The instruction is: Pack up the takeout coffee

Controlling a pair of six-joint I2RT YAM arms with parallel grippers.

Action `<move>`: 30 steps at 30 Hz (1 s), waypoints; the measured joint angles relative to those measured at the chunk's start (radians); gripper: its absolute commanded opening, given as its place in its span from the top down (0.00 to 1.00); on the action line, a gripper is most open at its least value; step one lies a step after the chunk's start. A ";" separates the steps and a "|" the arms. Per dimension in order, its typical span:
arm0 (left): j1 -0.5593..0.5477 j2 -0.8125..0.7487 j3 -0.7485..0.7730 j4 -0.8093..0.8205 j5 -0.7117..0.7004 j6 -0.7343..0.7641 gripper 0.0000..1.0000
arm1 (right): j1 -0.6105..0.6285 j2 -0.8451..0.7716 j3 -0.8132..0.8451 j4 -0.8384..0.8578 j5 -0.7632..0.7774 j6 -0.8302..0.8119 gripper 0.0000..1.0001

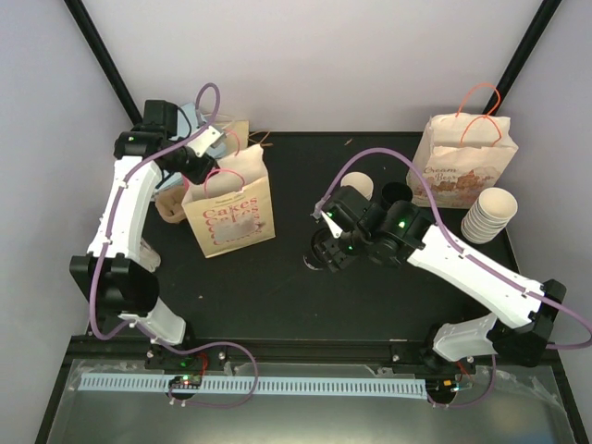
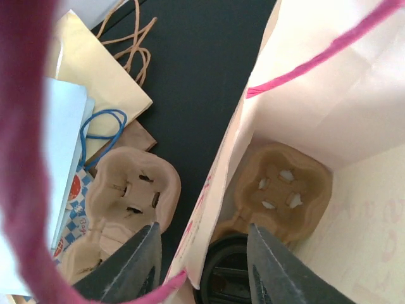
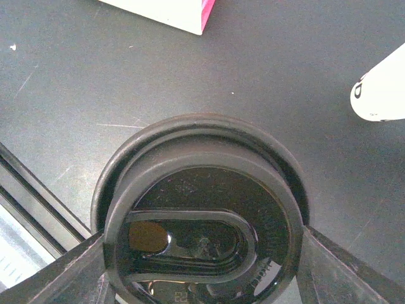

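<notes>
Early to mid stage. Paper bag [image 1: 231, 217] stands open with a pulp cup carrier [image 2: 281, 187] seated at its bottom. Left gripper [image 2: 202, 231] straddles the bag's wall, fingers apart, not pinching it. A dark round shape low inside the bag looks like a black sip lid. Right gripper [image 3: 202, 269] is clamped on a black sip lid [image 3: 202, 209] with a dark rim under it, likely the coffee cup, on the table well apart from the bag. Left to do: get the coffee into the carrier.

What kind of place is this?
Probably a robot test bench staged as a takeout counter: bare walls, a black table, printed paper bags, stacked paper cups, and a black lid in the right gripper.
</notes>
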 measured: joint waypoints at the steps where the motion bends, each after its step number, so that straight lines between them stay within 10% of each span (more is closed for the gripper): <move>1: 0.001 0.004 0.001 -0.002 0.006 0.005 0.70 | 0.000 0.000 0.001 0.000 0.000 0.000 0.28; 11: 0.001 -0.043 -0.017 -0.019 0.111 0.048 0.98 | 0.000 0.000 0.024 -0.006 -0.002 0.000 0.29; 30: -0.126 -0.407 -0.298 0.099 0.226 -0.006 0.98 | 0.000 -0.079 0.200 -0.109 0.046 0.000 0.30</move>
